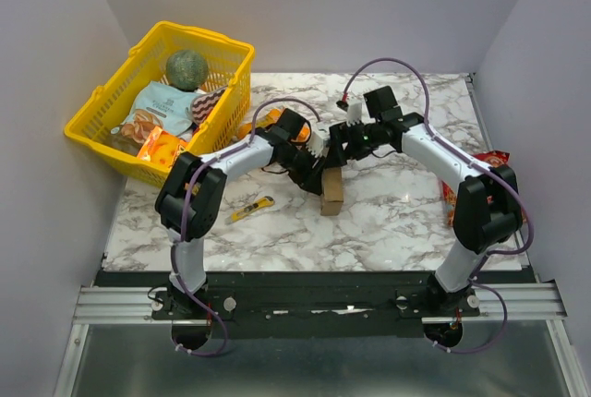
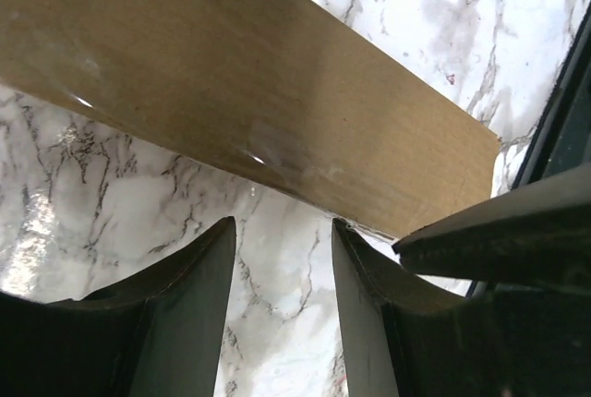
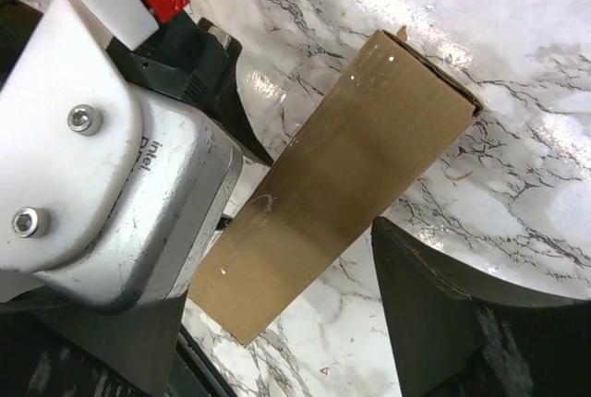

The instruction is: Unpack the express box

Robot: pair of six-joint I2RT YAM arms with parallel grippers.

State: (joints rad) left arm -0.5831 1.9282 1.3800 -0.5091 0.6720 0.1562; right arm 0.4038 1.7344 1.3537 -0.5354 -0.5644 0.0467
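my left tool (image 2: 282, 226) released, tips just short of express box (image 2: 259, 92) on marble surface (image 2: 120, 203), my right tool (image 1: 335, 154) straddling box, cannot tell its grip

Marble table (image 1: 388, 222) carries express box (image 1: 331, 196), yellow knife (image 1: 251, 210), basket (image 1: 120, 157), red bag (image 1: 497, 158).

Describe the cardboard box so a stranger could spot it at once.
On the white marble table, look to the middle, right of the yellow plastic basket. The small brown cardboard box sits there, plain and unprinted, unlike the yellow utility knife to its left and the red snack bag at the right edge.
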